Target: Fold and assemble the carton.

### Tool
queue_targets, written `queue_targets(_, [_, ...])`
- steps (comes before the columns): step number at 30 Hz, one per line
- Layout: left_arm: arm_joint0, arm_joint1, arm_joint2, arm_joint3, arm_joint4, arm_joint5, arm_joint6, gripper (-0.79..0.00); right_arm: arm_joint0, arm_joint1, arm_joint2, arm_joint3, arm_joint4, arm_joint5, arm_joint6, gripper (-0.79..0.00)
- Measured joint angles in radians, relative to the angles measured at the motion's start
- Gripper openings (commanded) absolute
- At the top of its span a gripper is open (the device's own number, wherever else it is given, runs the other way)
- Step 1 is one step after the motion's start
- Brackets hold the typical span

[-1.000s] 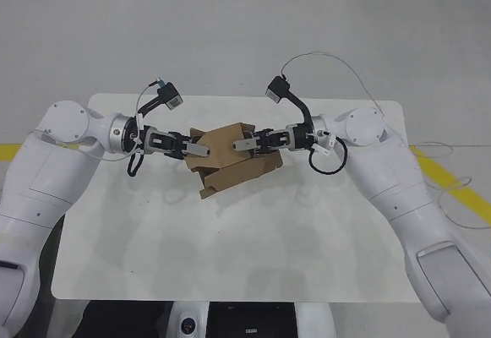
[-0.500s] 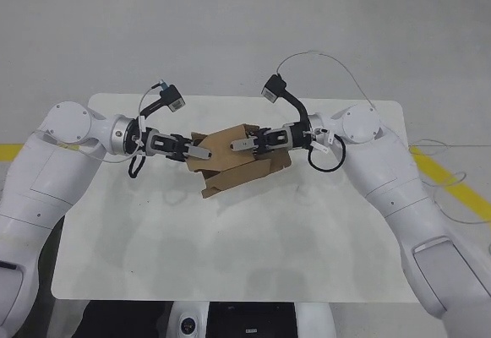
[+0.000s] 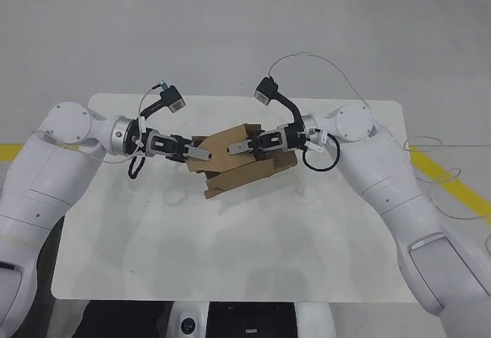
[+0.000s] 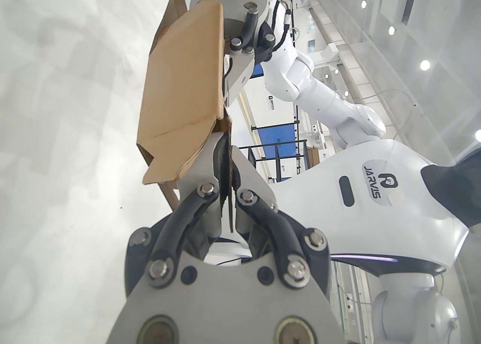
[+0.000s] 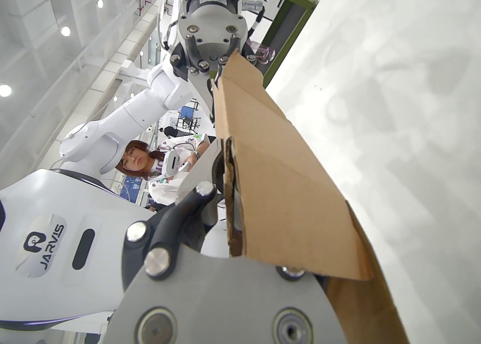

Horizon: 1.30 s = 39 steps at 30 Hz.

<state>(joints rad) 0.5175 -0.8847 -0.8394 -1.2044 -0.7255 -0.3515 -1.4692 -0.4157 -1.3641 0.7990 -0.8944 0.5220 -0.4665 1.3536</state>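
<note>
I hold the carton (image 3: 247, 162) above the table (image 3: 228, 253), left gripper (image 3: 201, 154) and right gripper (image 3: 232, 148) pinched tight on opposite edges, so its panels can fold.

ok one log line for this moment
left gripper: shut on carton | right gripper: shut on carton | carton: partly folded

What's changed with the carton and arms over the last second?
The right gripper has edged along the carton toward the left gripper, with its wrist turning slightly. The carton's right end now reaches further under that arm. The left gripper stays shut and the right has just closed on the carton, held over the table, and the left arm has hardly moved.
</note>
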Motion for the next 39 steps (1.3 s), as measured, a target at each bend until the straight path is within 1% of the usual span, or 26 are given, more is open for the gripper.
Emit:
queue_targets(1, [-0.001,0.001,0.000,0.000,-0.003,0.003,-0.003,-0.785,0.000,-0.001,-0.001,0.001,0.000,0.001,0.001,-0.785])
queue_targets(2, [-0.001,0.001,0.000,-0.001,-0.003,0.004,-0.004,-0.696,0.001,-0.001,-0.001,0.002,0.001,0.001,0.001,-0.785])
queue_targets(3, [-0.001,0.001,0.000,-0.001,-0.004,0.004,-0.004,-0.542,0.001,-0.001,-0.001,0.002,0.001,0.002,0.002,-0.785])
queue_targets(4, [-0.001,0.002,-0.001,0.000,-0.005,0.005,-0.004,-0.428,0.001,-0.002,-0.001,0.003,0.001,0.001,0.001,-0.785])
queue_targets(5, [-0.001,0.002,-0.002,0.000,-0.007,0.005,-0.005,-0.283,0.001,-0.002,0.000,0.004,0.001,0.000,0.000,-0.785])
queue_targets(6, [-0.002,0.003,-0.003,0.001,-0.010,0.005,-0.006,0.000,0.001,-0.002,0.000,0.004,0.000,-0.002,-0.002,-0.785])
queue_targets(14, [-0.003,0.006,-0.021,0.003,-0.041,0.024,-0.024,0.000,-0.001,-0.003,0.014,0.023,-0.013,-0.024,-0.043,-0.785])
queue_targets(22, [0.011,0.008,-0.063,-0.020,-0.116,0.067,-0.067,0.000,-0.012,-0.001,0.030,0.010,-0.066,-0.020,-0.127,-0.785])
queue_targets(28, [0.027,0.013,-0.082,-0.036,-0.167,0.067,-0.067,0.000,-0.023,-0.001,0.033,-0.013,-0.101,-0.006,-0.167,-0.785])
queue_targets(39, [0.024,0.012,-0.079,-0.030,-0.214,0.067,-0.067,0.000,-0.034,-0.010,0.023,-0.063,-0.128,0.009,-0.195,-0.785])
